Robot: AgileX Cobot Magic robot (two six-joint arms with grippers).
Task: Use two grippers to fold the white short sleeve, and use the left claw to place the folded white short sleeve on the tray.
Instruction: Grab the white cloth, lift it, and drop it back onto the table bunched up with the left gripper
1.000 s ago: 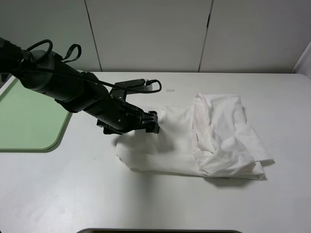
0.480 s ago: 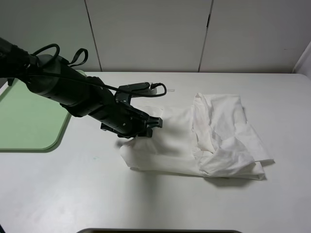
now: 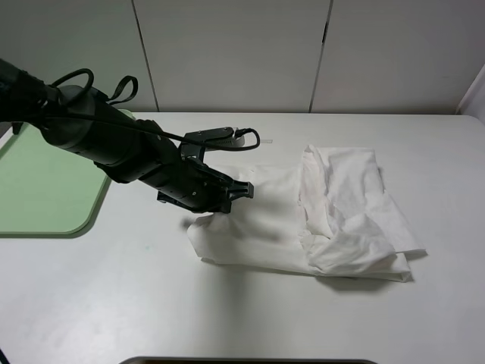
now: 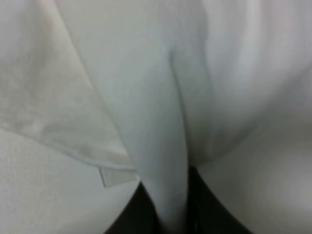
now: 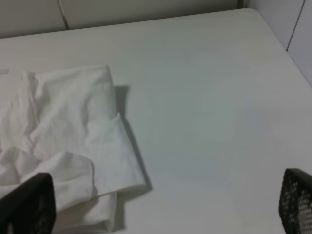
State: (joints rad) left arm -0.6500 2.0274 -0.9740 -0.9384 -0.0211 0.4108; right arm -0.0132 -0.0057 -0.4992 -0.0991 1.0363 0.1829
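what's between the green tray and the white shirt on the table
Bare table only, as the exterior high view shows. The left arm crosses above that stretch from the tray side, its gripper at the edge of the white short sleeve.

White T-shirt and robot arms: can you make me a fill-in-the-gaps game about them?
The white short sleeve lies on the ____, not on the tray. The tray is coloured ____. The claw pinching the short sleeve belongs to the ____ arm. The right gripper is ____ and holds nothing.
Missing words: table, green, left, open.
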